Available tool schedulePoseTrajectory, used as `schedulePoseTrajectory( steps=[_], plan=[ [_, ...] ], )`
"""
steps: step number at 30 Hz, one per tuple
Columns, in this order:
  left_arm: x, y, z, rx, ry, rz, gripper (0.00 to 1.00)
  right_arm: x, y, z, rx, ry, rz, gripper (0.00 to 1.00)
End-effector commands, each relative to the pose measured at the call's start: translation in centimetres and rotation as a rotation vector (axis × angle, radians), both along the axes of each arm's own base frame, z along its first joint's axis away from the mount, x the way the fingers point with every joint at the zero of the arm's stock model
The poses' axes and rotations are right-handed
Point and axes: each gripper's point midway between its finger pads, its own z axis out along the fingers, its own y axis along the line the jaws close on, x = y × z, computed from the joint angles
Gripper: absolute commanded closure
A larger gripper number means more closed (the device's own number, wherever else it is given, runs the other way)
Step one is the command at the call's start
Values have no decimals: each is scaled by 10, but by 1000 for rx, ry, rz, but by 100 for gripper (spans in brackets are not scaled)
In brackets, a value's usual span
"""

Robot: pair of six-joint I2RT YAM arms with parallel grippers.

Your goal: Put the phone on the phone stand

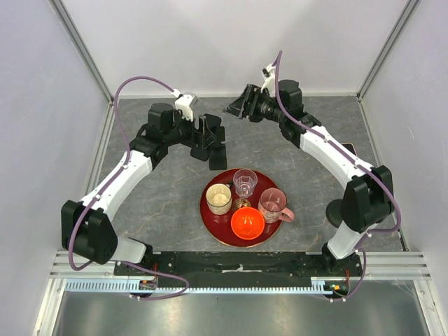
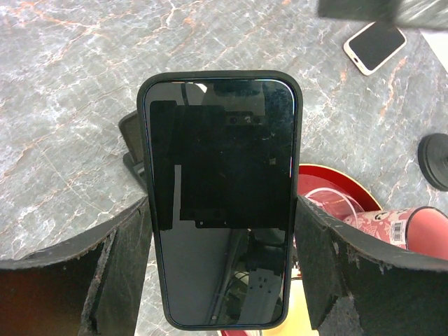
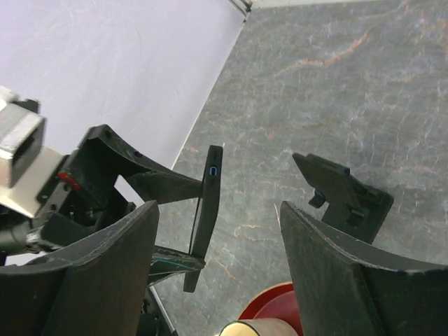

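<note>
While a black handset (image 2: 220,161) is being gripped by the left pincer (image 2: 224,273), the phone (image 2: 374,45) is being left, edgewise, for the wide right pincer (image 3: 218,210).

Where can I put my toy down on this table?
Best: bare table between the left arm and the tray. Another patch lies between the tray and the right arm. Crowded: the tray is full, and behind it the left tool holds a black phone near a folding stand.

A folding stand (image 3: 344,196) and a tray (image 2: 329,175) of cups (image 1: 218,199) sit just beyond the left end effector (image 1: 212,143). The tabletop (image 2: 63,105) on its side away from the tray is bare. Its held slab (image 2: 220,203) blocks the right end effector (image 1: 236,106) just ahead.
</note>
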Motion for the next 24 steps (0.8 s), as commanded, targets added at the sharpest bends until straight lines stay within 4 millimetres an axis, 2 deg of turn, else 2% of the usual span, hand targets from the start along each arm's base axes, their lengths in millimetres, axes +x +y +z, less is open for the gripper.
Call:
schedulePoseTrajectory(
  steps=[1,7,13,16,21,24],
  plan=[
    [3,-18,27,13,-155,-73,98,-9,11,-1,42,-4,32,23],
    [1,-25,22,56,-159,-83,98,-17,31,-16,52,33,87,24],
    [0,-24,23,74,-167,-78,98,-24,55,-27,40,64,130,36],
    [-1,-22,27,79,-182,-73,98,-23,58,-33,35,75,136,42],
    [-2,-21,30,80,-189,-69,98,-21,55,-34,25,63,109,59],
    [-3,-22,32,71,-189,-74,98,-18,54,-35,28,56,98,76]
  ],
)
